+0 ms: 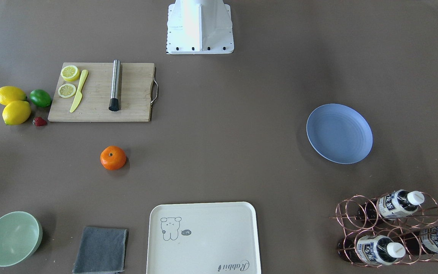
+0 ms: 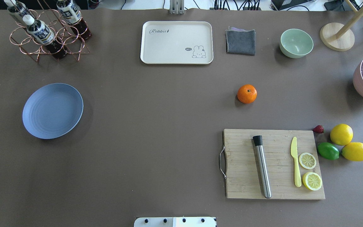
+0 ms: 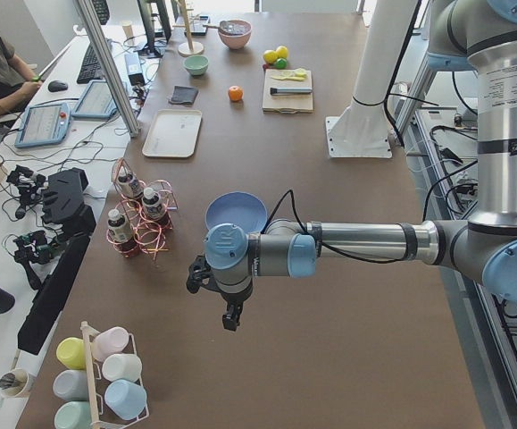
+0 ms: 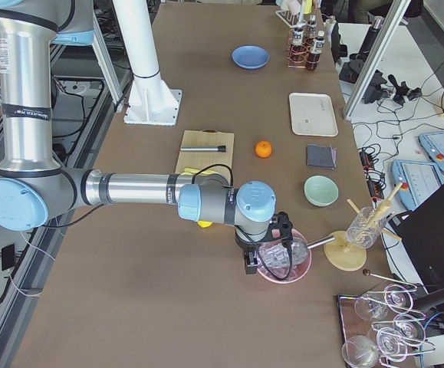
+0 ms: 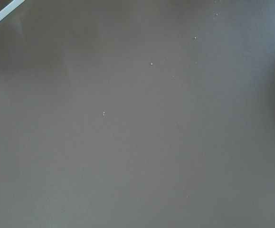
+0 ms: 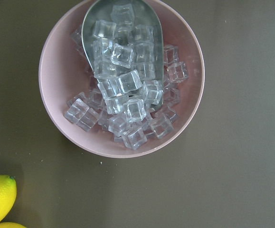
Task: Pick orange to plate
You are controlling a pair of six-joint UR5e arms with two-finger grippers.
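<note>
Since the orange (image 2: 247,94) sits untouched on the worktop (image 2: 156,126), well apart from the plate (image 2: 53,110), nothing of the task looks done. The right gripper (image 4: 250,264) hangs over a pink bowl (image 6: 52,71), the orange far beyond it. The left gripper (image 3: 231,317) hovers near the plate. Whether either is spread or pressed together, I cannot tell. Grasp, carry and release are all left to do.

Soft, even light; mostly sharp pictures.
We see the robot base (image 1: 199,23) glaring white in the front view, faint shadows hugging the orange (image 1: 113,157) and plate (image 1: 339,133), and dim, featureless bench (image 5: 137,142) under the left wrist.
</note>
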